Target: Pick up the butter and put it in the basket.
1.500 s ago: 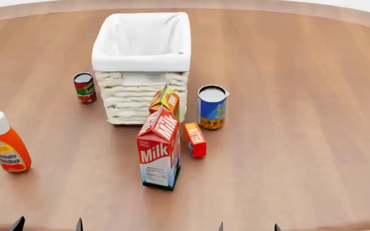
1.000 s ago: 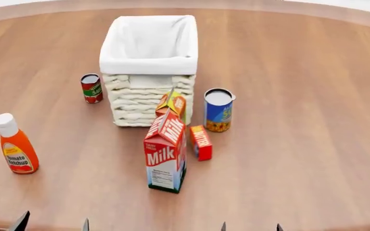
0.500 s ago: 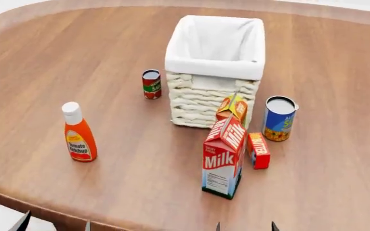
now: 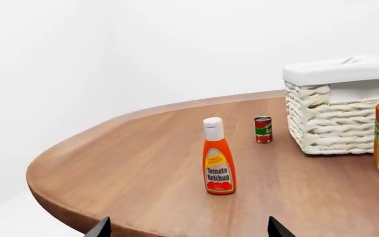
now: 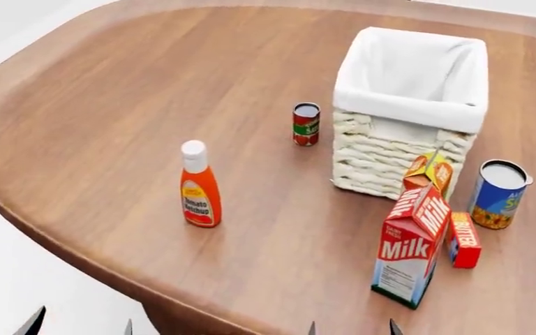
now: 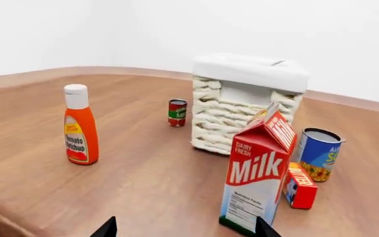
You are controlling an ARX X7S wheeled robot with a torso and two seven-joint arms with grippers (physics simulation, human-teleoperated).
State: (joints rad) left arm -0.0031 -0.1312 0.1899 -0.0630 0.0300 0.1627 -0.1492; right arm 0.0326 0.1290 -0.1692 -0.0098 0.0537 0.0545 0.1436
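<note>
Small red butter (image 5: 463, 239) box lying flat, apparently untouched, near white lined wicker basket (image 5: 407, 112), upright

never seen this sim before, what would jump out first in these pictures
The large white woven wicker basket with a cloth liner dominates the far right of the round wooden table in the head view. In front of it stand a tall red-and-white milk carton, with the small red butter box at its right and a blue can behind that. Alone to the left stands an orange tomato ketchup bottle with a white cap.
</note>
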